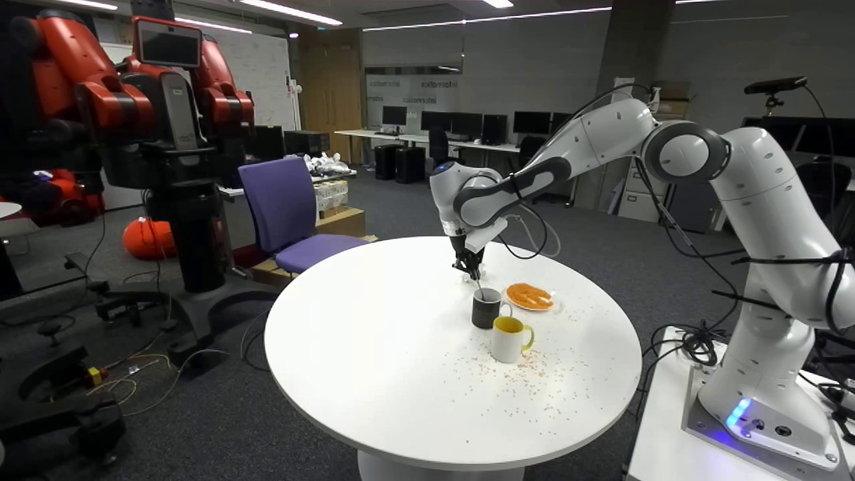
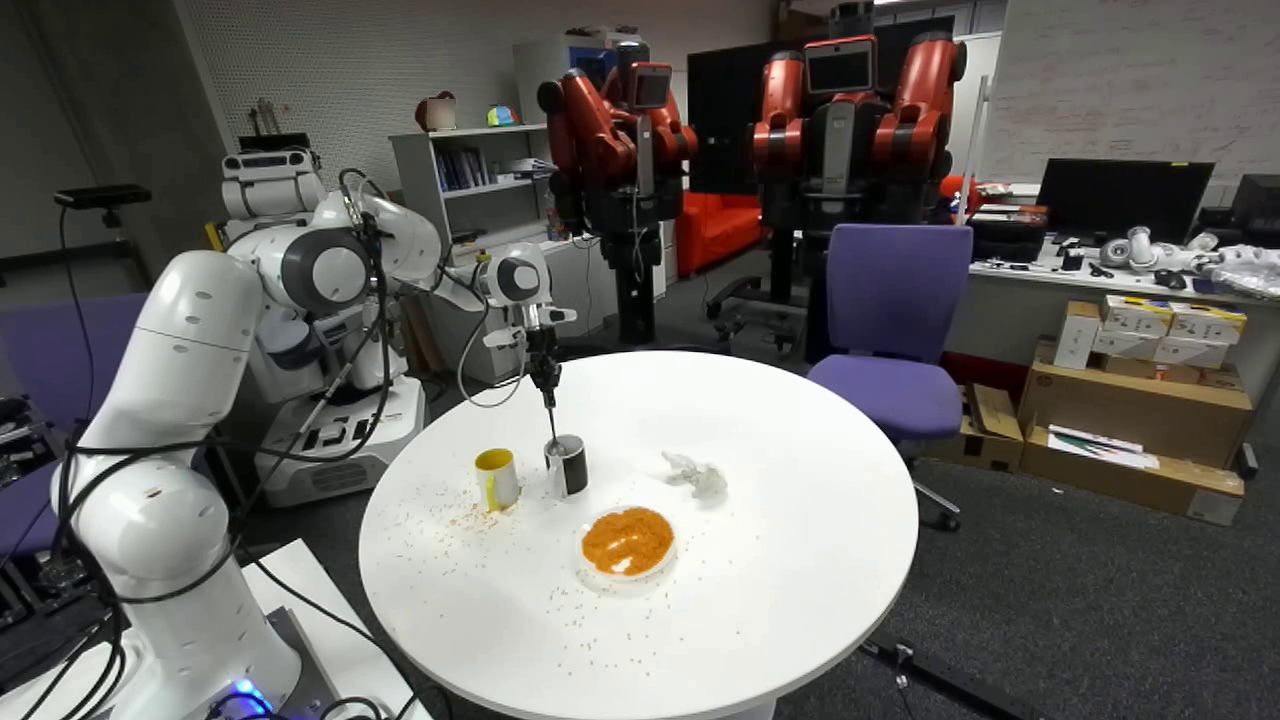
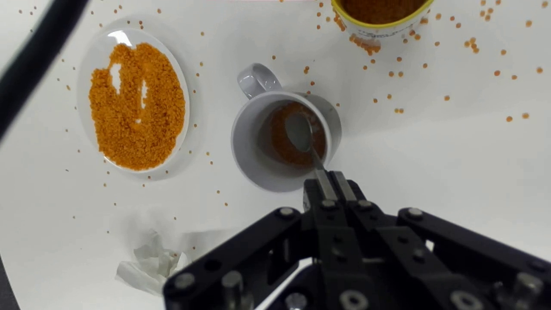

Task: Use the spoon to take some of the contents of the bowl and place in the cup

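One spoon [image 3: 298, 132] in the gripper [image 3: 335, 184]: fingers [image 3: 326, 185] drawn together and clamped on the handle, tips pointing down. Spoon runs from the fingertips into the dark mug [image 1: 485, 312], its head inside, over orange grains [image 3: 297, 159] at the bottom. Unclear whether head touches grains or handle touches rim.

Dark mug: upright, just below the fingertips, pale inside; its handle points away from the gripper, ahead and to the left in the wrist view.

Bowl [image 3: 100, 54]: on the table [image 1: 374, 354], ahead and left of the fingertips in the wrist view, beside the dark mug but apart from it. Holds an orange layer [image 3: 142, 137] of similar grains, several bare white streaks showing through.

Yellow-lined mug [image 1: 505, 347]: upright, farther ahead of the gripper, past the dark mug and apart from it, partly cut off in the wrist view. Orange contents [image 3: 381, 9] visible inside.

Loose grains [image 3: 497, 73] scattered on the table ahead of the gripper, thickest at the foot of the yellow-lined mug.

Crumpled whitish piece [image 3: 148, 269]: left of the fingers in the wrist view, on the table, apart from bowl and mugs; material unclear.

Purple chair [image 2: 890, 285]: in both exterior views, standing beyond the table edge, well apart from the gripper.
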You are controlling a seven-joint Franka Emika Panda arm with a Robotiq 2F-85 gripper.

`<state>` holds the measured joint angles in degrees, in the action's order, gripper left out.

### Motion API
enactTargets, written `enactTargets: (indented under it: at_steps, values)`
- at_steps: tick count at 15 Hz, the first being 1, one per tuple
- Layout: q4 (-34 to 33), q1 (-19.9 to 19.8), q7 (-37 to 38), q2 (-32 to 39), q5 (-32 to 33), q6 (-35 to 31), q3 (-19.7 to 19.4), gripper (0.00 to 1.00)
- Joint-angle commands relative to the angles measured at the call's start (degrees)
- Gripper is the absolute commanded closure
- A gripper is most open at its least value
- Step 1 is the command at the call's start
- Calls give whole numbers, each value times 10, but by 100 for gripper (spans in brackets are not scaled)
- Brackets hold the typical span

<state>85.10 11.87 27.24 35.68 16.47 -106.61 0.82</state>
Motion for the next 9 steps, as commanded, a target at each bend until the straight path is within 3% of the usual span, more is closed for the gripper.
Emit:
enactTargets:
  at_steps: [1,5,9]
  values:
    - [41,-3,-22,-33,-14,-23,-5,71]
    - [42,-3,-26,-53,-13,-15,-5,41]
    - [52,-9,-57,-118,-7,-2,-4,12]
